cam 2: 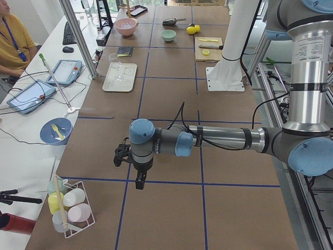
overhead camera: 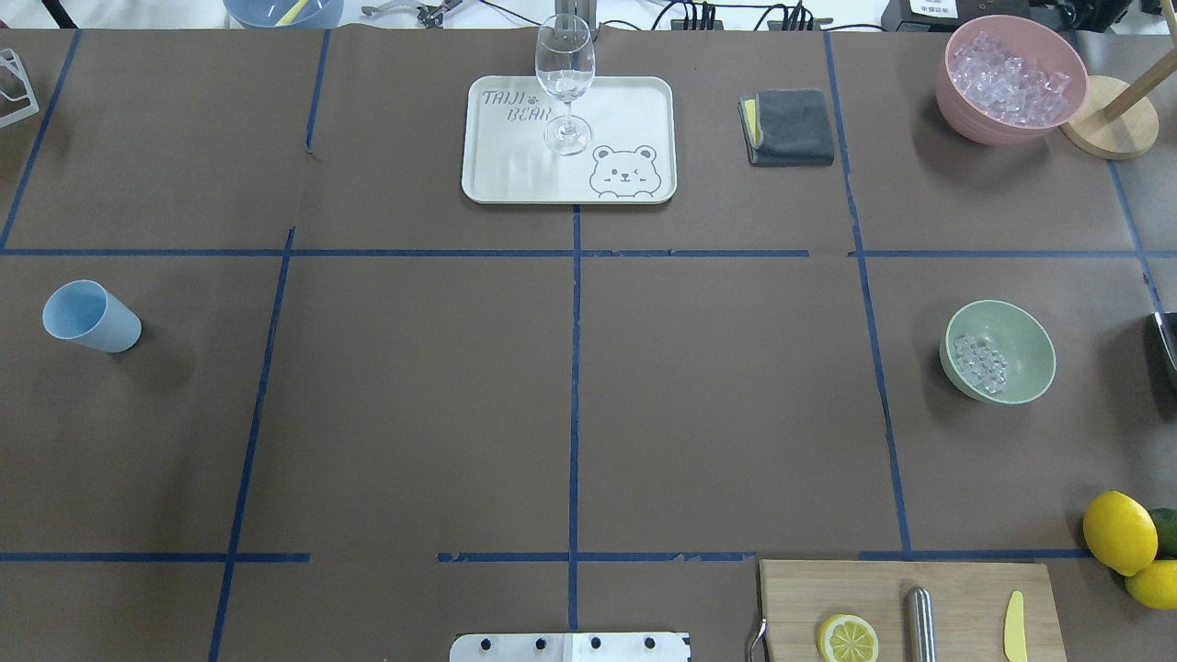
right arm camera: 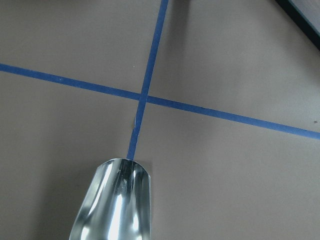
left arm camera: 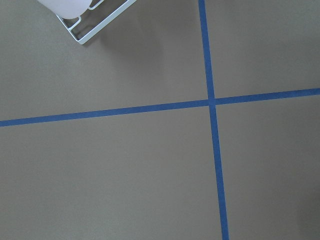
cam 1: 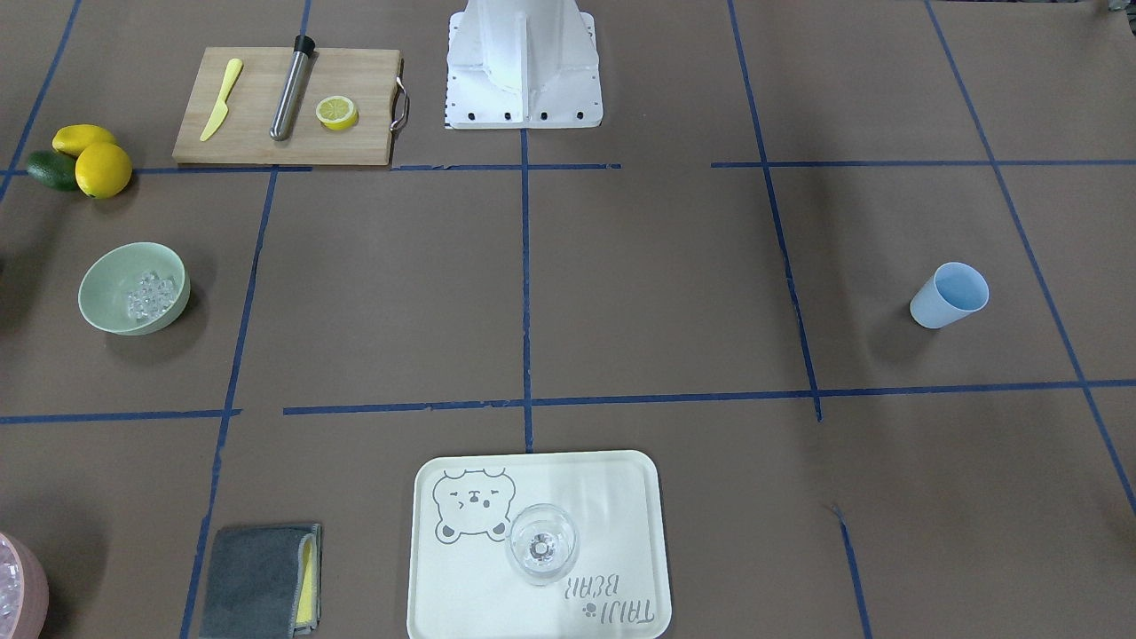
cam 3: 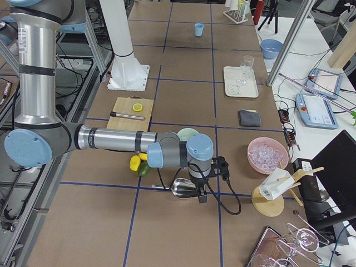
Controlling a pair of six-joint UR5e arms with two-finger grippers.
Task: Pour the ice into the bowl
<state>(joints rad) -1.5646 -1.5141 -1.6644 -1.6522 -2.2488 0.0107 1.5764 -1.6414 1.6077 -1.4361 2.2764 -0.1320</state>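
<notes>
The pale green bowl [cam 1: 105, 277] [overhead camera: 1022, 342] stands on the table's right side, and a small heap of clear ice [cam 1: 149, 295] [overhead camera: 980, 363] lies in it. In the exterior right view the right gripper [cam 3: 200, 192] is high over the table, past the bowl [cam 3: 188, 134], above a metal scoop [cam 3: 182, 188]. In the right wrist view the scoop [right arm camera: 115, 205] looks empty. Whether that gripper is shut I cannot tell. The left gripper [cam 2: 139, 181] points down over bare table far from the bowl; I cannot tell its state.
A pink container [overhead camera: 1011, 110] of clear pieces stands at the far right by a wooden stand [overhead camera: 1108, 129]. A tray [overhead camera: 515, 170] holds a wine glass [overhead camera: 565, 83]. There are also a blue cup [overhead camera: 90, 316], a grey cloth [overhead camera: 791, 127], a cutting board [overhead camera: 956, 593], lemons [overhead camera: 1119, 531] and a cup rack [cam 2: 73, 208].
</notes>
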